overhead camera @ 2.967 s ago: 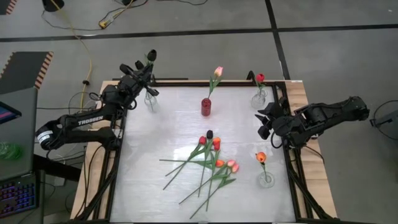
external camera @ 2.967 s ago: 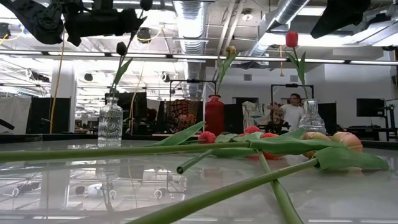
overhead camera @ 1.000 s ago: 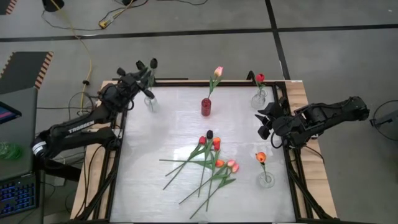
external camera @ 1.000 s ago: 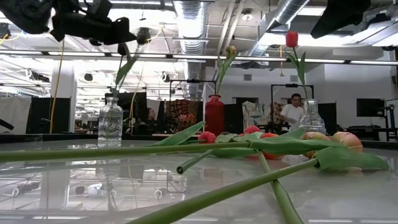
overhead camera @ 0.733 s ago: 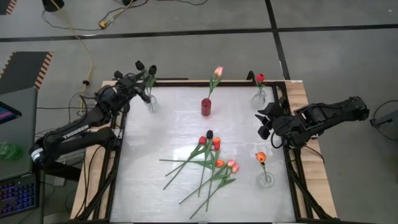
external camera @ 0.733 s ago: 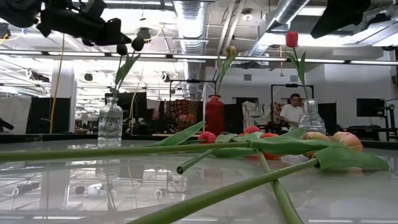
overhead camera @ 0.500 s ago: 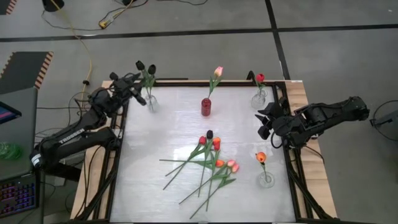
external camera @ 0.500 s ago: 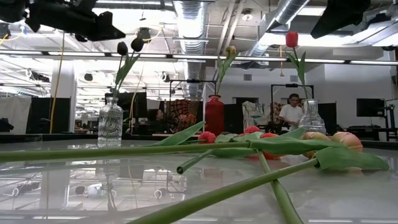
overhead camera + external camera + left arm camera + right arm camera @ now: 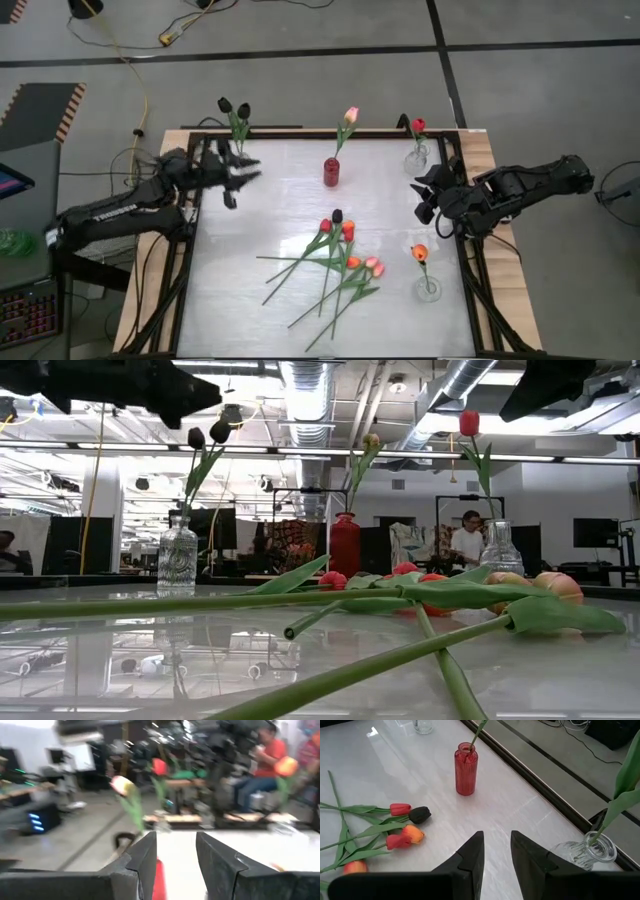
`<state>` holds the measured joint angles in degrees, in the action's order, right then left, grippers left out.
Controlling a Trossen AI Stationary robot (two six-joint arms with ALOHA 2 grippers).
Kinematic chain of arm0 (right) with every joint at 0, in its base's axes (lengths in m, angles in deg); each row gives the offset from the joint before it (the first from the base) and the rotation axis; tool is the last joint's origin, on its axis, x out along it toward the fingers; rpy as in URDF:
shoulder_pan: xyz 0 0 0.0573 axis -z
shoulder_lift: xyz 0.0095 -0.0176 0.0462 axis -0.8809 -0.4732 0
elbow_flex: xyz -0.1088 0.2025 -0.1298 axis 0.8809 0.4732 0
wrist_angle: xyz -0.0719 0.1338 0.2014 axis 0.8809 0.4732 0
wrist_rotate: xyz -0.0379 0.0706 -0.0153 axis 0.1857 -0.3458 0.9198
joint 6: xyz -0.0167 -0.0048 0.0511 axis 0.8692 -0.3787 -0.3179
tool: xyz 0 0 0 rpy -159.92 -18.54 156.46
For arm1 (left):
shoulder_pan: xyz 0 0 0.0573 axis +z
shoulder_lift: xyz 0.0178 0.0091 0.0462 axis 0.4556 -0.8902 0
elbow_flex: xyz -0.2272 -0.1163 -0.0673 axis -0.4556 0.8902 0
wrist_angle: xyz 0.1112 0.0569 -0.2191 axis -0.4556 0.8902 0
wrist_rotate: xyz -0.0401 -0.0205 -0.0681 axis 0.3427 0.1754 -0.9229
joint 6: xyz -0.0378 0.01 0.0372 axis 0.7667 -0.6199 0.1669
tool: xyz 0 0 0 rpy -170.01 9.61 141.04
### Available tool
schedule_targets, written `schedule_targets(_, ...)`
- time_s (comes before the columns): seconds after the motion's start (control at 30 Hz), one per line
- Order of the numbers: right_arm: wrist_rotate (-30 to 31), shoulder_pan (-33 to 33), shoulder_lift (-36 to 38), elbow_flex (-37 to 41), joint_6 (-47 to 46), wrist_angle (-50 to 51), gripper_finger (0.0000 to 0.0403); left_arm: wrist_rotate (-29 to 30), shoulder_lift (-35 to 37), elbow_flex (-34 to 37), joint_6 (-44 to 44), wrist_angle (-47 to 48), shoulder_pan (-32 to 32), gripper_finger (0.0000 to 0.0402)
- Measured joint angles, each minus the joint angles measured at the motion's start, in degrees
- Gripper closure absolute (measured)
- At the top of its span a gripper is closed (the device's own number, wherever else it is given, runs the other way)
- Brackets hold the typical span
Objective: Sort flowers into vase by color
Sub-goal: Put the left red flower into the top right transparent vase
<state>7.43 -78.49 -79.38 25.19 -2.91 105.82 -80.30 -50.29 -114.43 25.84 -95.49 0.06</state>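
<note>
Two black tulips (image 9: 234, 108) stand with their stems in the clear vase (image 9: 178, 555) at the far left. A pink tulip (image 9: 350, 116) stands in the red vase (image 9: 331, 172). A red tulip (image 9: 418, 126) is in the far right clear vase (image 9: 417, 157), and an orange tulip (image 9: 419, 252) in the near right one (image 9: 428, 290). Several flowers (image 9: 340, 250) lie heaped mid-table. My left gripper (image 9: 242, 181) hovers open and empty, just nearer than the black tulips' vase, pointing toward the red vase (image 9: 160, 875). My right gripper (image 9: 497, 850) hangs open and empty at the right edge.
A raised black frame (image 9: 320, 131) runs around the tabletop. Bare table lies between the vases and the heap, and along the near left. A person (image 9: 465, 540) sits in the room beyond the far edge.
My left gripper has let go of a black tulip near its head; the tulip now stands in the far left vase beside the other one. The gripper has drawn back toward the near edge and swung level to point toward the table's right.
</note>
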Motion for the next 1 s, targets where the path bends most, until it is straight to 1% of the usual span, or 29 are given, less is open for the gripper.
schedule_targets(0.2, 0.0, 0.0, 0.0, 0.0, 0.0, -0.1, 0.0281, 3.4, -7.6, 0.0, 0.0, -0.3, -9.1, 0.0276)
schedule_targets(0.33, 0.0, 0.0, 0.0, 0.0, 0.0, -0.1, 0.0281, 5.7, -12.3, 0.0, 1.3, -1.2, -13.3, 0.0276)
schedule_targets(0.47, 0.0, 0.0, 0.0, 0.0, 0.0, -0.1, 0.0281, 7.6, -16.4, 0.0, 5.7, -2.5, -16.4, 0.0276)
schedule_targets(0.6, 0.0, 0.0, 0.0, 0.0, 0.0, -0.1, 0.0281, 8.0, -20.2, 0.0, 11.3, -2.9, -20.1, 0.0276)
schedule_targets(0.73, 0.0, 0.0, 0.0, 0.0, 0.0, -0.1, 0.0281, 12.3, -24.0, 0.0, 13.6, -3.0, -24.3, 0.0276)
schedule_targets(0.83, 0.0, 0.0, 0.0, 0.0, 0.0, -0.1, 0.0281, 15.7, -27.2, 0.0, 15.5, -5.3, -26.8, 0.0276)
schedule_targets(0.9, 0.0, 0.0, 0.0, 0.0, 0.0, -0.1, 0.0281, 17.1, -29.5, -0.2, 16.8, -7.3, -28.0, 0.0276)
schedule_targets(1.0, 0.0, 0.0, 0.0, 0.0, 0.0, -0.1, 0.0281, 18.9, -33.3, -1.6, 19.3, -7.7, -29.7, 0.0276)
